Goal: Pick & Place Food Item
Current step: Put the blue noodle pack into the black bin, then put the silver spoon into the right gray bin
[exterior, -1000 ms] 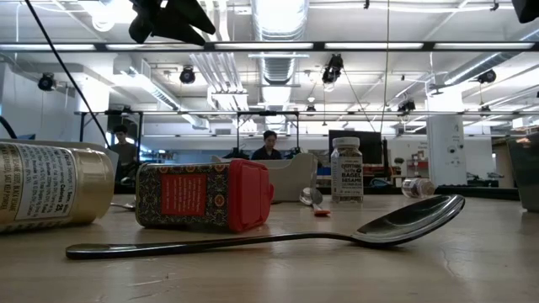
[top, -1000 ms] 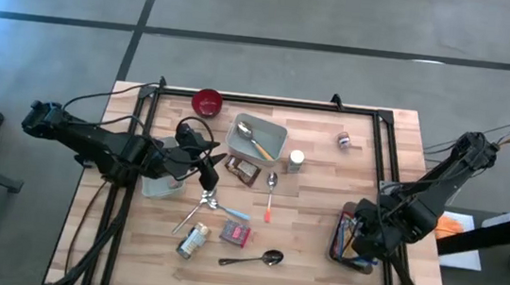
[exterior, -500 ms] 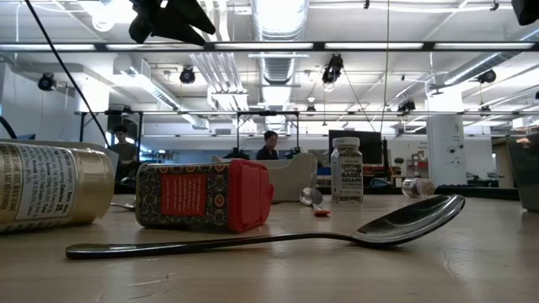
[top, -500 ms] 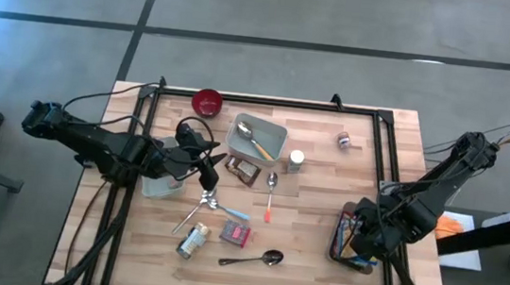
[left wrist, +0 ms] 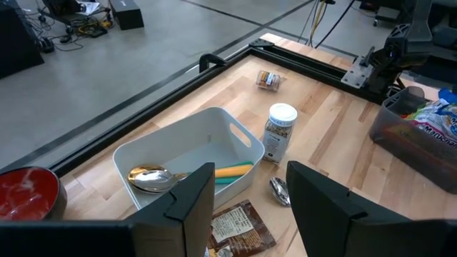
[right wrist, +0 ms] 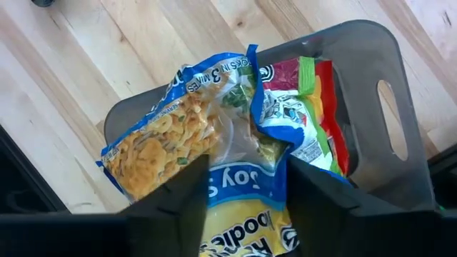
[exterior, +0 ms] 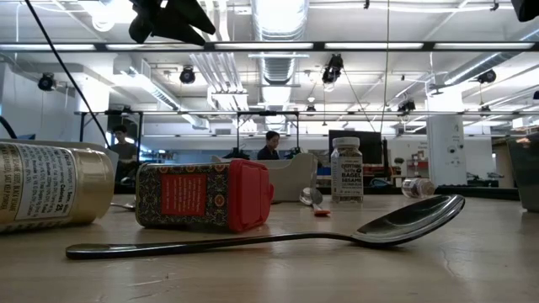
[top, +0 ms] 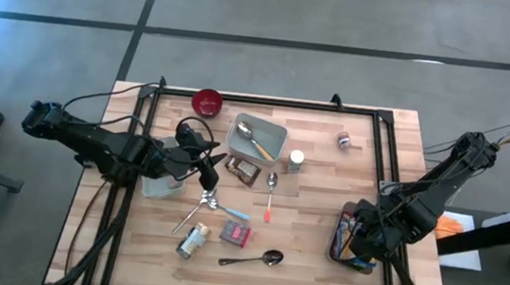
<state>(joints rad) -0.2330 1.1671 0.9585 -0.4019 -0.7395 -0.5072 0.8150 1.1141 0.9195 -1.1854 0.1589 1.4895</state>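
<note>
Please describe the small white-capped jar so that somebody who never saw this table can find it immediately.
Start from the white bin near the middle of the wooden table's far side. The white-capped jar stands upright just outside the bin's right wall. The other jars nearby lie on their sides; only this one stands.

The right gripper (right wrist: 246,187) now has its fingers (right wrist: 180,196) apart over the noodle bag (right wrist: 214,150) in the gray bin (right wrist: 385,86). A far-off person (exterior: 270,145) shifts slightly.
</note>
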